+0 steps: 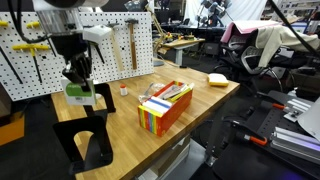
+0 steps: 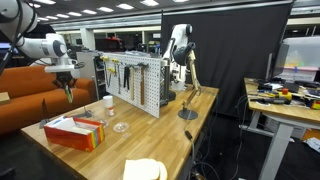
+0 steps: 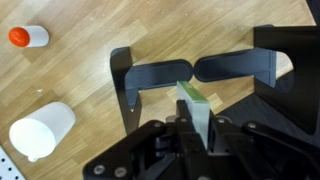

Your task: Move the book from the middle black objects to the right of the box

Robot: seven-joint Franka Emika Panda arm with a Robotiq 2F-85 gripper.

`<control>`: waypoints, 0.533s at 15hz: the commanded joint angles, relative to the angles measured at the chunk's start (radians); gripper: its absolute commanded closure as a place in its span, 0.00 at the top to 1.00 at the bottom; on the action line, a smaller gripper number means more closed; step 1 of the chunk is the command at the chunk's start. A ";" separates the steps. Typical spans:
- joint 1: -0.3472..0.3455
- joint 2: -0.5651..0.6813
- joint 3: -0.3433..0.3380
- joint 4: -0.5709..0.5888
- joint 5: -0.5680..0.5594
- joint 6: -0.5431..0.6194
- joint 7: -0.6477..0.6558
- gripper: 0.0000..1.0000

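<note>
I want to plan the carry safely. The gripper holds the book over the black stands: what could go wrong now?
1. The book hangs close to the black stands; a sideways move may catch them.
2. The gripper pinches only one edge, so the book might tilt or slip.

Hand (image 1: 78,84) with green-and-white book (image 1: 80,95) in its grip above a black stand (image 1: 88,146), striped box (image 1: 165,110) nearby on wooden table (image 1: 205,98).
</note>
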 commanded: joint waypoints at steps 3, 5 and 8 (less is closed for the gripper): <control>-0.008 -0.276 -0.083 -0.246 -0.063 0.046 0.179 0.04; -0.019 -0.355 -0.118 -0.309 -0.108 0.031 0.268 0.04; -0.057 -0.466 -0.150 -0.416 -0.152 0.017 0.396 0.04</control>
